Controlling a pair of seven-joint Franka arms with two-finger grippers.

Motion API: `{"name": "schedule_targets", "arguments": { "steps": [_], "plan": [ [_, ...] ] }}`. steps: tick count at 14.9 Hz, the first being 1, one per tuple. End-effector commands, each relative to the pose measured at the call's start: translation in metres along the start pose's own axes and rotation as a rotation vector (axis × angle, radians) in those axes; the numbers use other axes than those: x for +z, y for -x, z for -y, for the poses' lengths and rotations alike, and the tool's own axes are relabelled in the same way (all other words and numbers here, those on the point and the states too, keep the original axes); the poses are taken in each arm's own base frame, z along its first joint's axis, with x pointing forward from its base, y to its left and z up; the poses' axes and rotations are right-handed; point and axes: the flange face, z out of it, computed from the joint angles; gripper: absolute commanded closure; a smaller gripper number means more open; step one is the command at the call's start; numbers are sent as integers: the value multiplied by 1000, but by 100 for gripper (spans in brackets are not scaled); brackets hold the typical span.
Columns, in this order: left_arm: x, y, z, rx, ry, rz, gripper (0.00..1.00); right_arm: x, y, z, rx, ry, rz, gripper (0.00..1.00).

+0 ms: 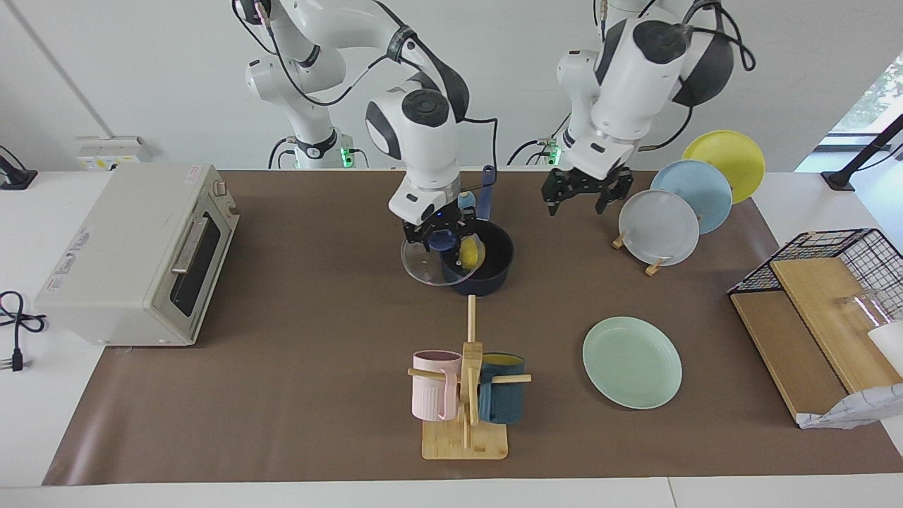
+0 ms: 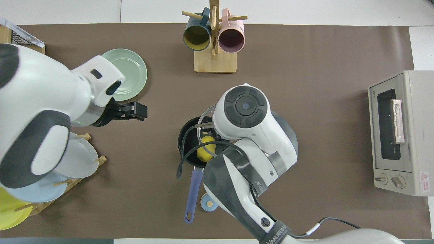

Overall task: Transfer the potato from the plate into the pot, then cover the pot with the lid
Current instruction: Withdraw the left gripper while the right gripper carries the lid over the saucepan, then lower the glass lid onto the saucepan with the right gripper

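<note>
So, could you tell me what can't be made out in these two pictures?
- Overhead view: the right arm hides the right gripper and most of the lid.
- Overhead view: the left arm covers part of the plate.
- Facing view: the lid overlaps the pot; contact with the rim is unclear.
- Facing view: the potato is half hidden.
</note>
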Motion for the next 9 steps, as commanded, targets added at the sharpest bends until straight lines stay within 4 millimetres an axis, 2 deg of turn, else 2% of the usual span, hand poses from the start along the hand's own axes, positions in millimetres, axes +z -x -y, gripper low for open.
{"name": "schedule_targets", "arguments": {
  "steps": [1, 3, 4, 9],
  "plan": [
    [-28, -15, 55, 55, 13, -4, 0, -7, 15, 20, 55, -13, -16, 34],
    [-34, -21, 91, 93, -9, -10, 0, -7, 21, 30, 70, -25, -29, 34],
    [-39, -19, 100, 98, -30, -17, 0, -6, 23, 32, 67, -26, -30, 34],
    [-43, -15, 110, 87, -65, 18, 0, 3, 29, 37, 55, -44, -54, 34]
  ]
}}
